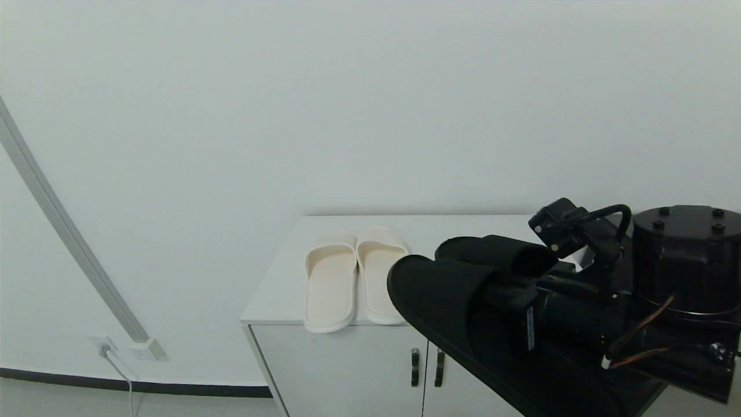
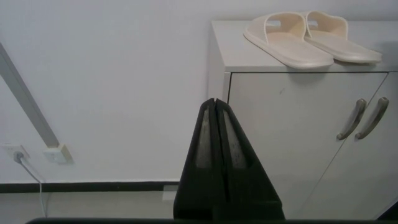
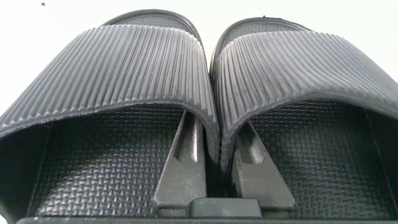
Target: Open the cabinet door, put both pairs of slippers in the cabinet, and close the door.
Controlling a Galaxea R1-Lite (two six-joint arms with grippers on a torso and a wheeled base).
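right gripper: fingers pinched nearly closed on black slippers, by their inner walls, at 3 o'clock of cream slippers | left gripper: closed, empty | risk: cabinet door shut (handles untouched), and the thin pinch may drop a slipper

Black slippers: straps are ribbed in fine parallel ridges, footbeds are embossed with a small diamond grid, black throughout. Cream slippers: plain off-white, no pattern seen. Cabinet: white top, pale grey-white doors. Door handles: dark in the head view, grey in the left wrist view. Left gripper: black, paler grey strips down its faces. Wall: plain white. Skirting stripe: black. Diagonal trunking: grey.
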